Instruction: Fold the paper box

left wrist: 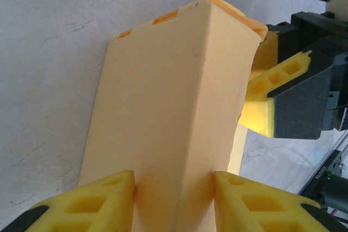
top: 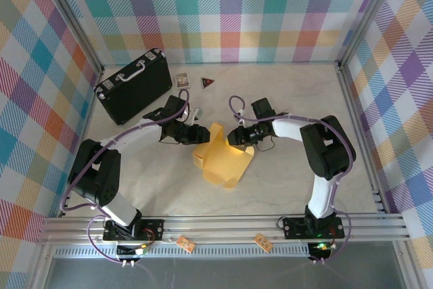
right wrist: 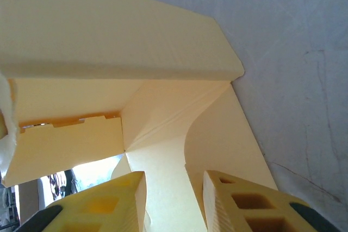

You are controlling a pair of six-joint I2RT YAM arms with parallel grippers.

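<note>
A: Paper box (top: pixel 220 160) mid-tabletop (top: pixel 298 99), half raised: one panel flat, walls tipped up between the two arms, well apart from the black case (top: pixel 133 86). Where to press?

B: Along the creases, never mid-panel. Left pincer (left wrist: pixel 174 199) clamped on the folded ridge of one wall, pads touching cardboard on both sides. Good anchor; hold steady, no twisting.

A: And the right pincer (right wrist: pixel 174 202)?

B: Straddling an inner flap, jaws narrow. Impossible to tell whether truly pinching or only alongside. Close gently, then test with a small tug before any real pull.

A: Likely step in hand?

B: Probably bringing that flap round so the walls square up, perhaps toward the slots (left wrist: pixel 166 19) along the far edge. Swing in an arc about the crease, not straight across. Go slowly: thin cardboard, quick to buckle or tear at a corner.

A: Main risks?

B: Sliding of the whole box if the anchor lifts; crumpling if both sides pull apart. Press the base flat to the tabletop, low and unhurried.
</note>
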